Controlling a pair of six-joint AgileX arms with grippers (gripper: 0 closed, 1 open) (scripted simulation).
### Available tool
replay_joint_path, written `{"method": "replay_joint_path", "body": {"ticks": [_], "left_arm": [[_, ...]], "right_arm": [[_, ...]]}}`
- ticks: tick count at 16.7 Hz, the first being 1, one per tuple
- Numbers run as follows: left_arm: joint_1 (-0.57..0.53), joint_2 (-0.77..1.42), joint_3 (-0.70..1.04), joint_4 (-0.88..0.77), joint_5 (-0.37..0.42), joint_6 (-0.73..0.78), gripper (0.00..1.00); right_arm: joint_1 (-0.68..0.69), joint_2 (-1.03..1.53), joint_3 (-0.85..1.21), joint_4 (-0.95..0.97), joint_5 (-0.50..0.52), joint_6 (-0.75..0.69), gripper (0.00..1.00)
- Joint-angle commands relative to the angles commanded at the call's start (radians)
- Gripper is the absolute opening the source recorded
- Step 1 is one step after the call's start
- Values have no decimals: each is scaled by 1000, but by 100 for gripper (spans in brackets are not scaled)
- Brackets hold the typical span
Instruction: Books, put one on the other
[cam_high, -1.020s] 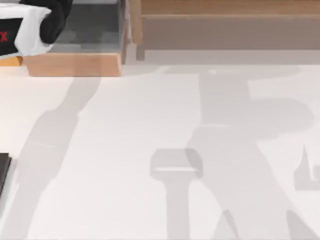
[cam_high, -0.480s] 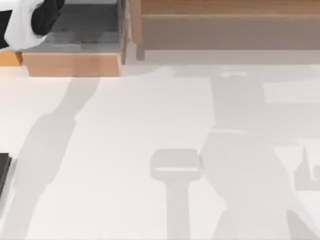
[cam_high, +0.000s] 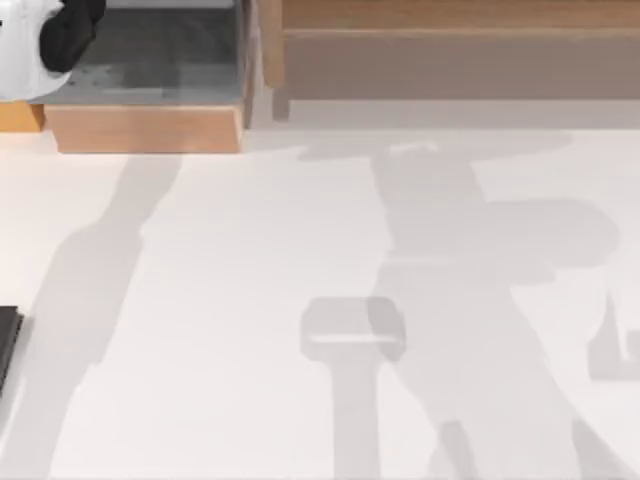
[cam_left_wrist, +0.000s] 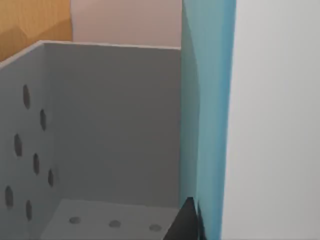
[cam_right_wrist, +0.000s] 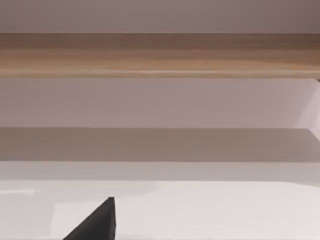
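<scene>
A tall teal-blue slab (cam_left_wrist: 207, 115), possibly a book standing on edge, rises beside a grey perforated bin (cam_left_wrist: 110, 130) in the left wrist view. A black part of my left gripper (cam_left_wrist: 187, 222) shows just in front of the slab. In the top view my left arm (cam_high: 40, 40) is at the far left corner, over a wooden box. A dark flat thing (cam_high: 8, 345) pokes in at the table's left edge; I cannot tell whether it is a book. In the right wrist view, a black tip of my right gripper (cam_right_wrist: 97, 225) hangs over the white table.
A wooden box (cam_high: 150, 125) with a dark grey inside stands at the back left. A long wooden shelf (cam_high: 450, 40) runs along the back. Arm shadows lie across the white tabletop (cam_high: 250, 300).
My left arm has drawn back toward the top view's far left corner. The right arm's shadow swung right, then back left.
</scene>
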Motion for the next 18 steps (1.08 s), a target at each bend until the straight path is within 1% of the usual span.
{"method": "replay_joint_path", "body": {"ticks": [3, 4, 8, 10, 12, 14, 16, 18], "left_arm": [[-51, 12, -11, 72, 50, 22, 0], [-57, 10, -12, 77, 55, 25, 0], [-54, 10, -10, 75, 53, 26, 0], [-49, -20, -26, 72, 83, 56, 0], [-29, -89, -66, 63, 150, 128, 0], [14, -183, -130, 47, 242, 242, 0], [79, -291, -215, 24, 351, 395, 0], [164, -405, -313, -7, 467, 580, 0]], "right_arm": [[0, 0, 0, 0, 0, 0, 100], [0, 0, 0, 0, 0, 0, 100], [0, 0, 0, 0, 0, 0, 100], [0, 0, 0, 0, 0, 0, 100], [0, 0, 0, 0, 0, 0, 100], [0, 0, 0, 0, 0, 0, 100], [0, 0, 0, 0, 0, 0, 100], [0, 0, 0, 0, 0, 0, 100]]}}
